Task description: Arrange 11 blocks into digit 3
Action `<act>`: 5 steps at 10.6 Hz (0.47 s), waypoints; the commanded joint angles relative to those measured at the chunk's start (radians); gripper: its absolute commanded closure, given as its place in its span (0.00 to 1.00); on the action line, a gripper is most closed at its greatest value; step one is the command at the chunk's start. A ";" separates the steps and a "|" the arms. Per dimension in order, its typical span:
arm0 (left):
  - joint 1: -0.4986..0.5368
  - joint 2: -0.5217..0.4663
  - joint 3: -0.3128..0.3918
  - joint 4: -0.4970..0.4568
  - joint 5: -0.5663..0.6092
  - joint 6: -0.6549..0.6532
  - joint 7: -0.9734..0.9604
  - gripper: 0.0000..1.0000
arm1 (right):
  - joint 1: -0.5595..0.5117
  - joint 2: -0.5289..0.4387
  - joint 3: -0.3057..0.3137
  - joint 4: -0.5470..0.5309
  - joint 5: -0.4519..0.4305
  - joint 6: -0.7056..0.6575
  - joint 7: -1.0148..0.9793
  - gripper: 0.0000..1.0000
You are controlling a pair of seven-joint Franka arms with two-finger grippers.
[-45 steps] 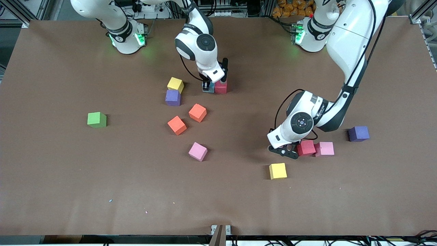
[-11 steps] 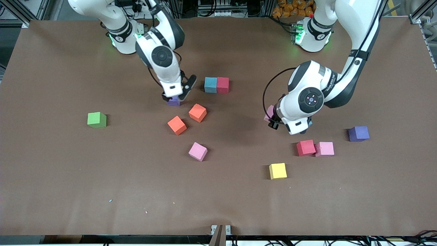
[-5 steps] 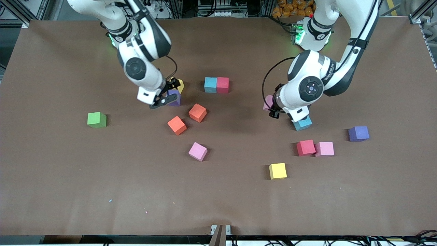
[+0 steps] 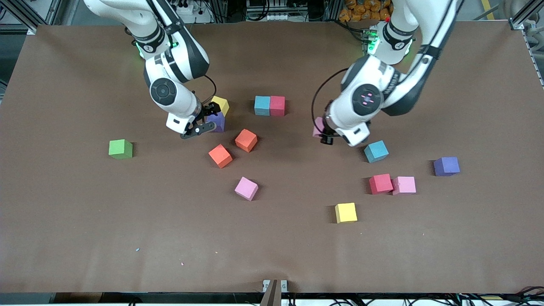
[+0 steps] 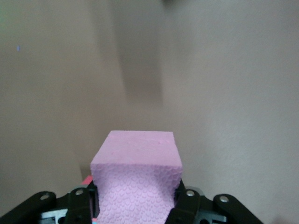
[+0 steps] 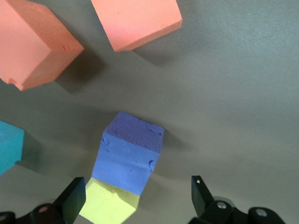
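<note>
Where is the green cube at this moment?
In the front view, the green cube sits alone on the table toward the right arm's end, its nearest neighbours being the two orange cubes and the open right gripper.

Front camera: high, across the tabletop (image 4: 85,238), facing both robot bases at 12 o'clock; wide, whole surface in frame.

Left wrist camera: very close, looks past its jaws at a held pink cube (image 5: 136,179) over bare tabletop; same cube peeks out in front view.

Right wrist camera: close, looking down on purple cube (image 6: 131,154), yellow cube (image 6: 105,207), two orange cubes (image 6: 135,21); front view shares that cluster.
</note>
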 commanded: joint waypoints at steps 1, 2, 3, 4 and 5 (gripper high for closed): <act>-0.047 0.000 0.003 -0.036 0.025 0.038 -0.101 1.00 | 0.030 0.016 0.003 -0.046 0.053 0.119 0.091 0.00; -0.058 -0.003 0.002 -0.064 0.025 0.050 -0.122 1.00 | 0.047 0.024 0.005 -0.064 0.056 0.177 0.166 0.00; -0.086 -0.013 0.002 -0.105 0.025 0.087 -0.129 1.00 | 0.058 0.039 0.003 -0.063 0.056 0.191 0.199 0.00; -0.110 -0.027 0.002 -0.166 0.025 0.171 -0.178 1.00 | 0.070 0.050 0.000 -0.063 0.056 0.203 0.213 0.00; -0.120 -0.036 0.000 -0.220 0.025 0.247 -0.201 1.00 | 0.072 0.056 0.001 -0.065 0.056 0.213 0.238 0.00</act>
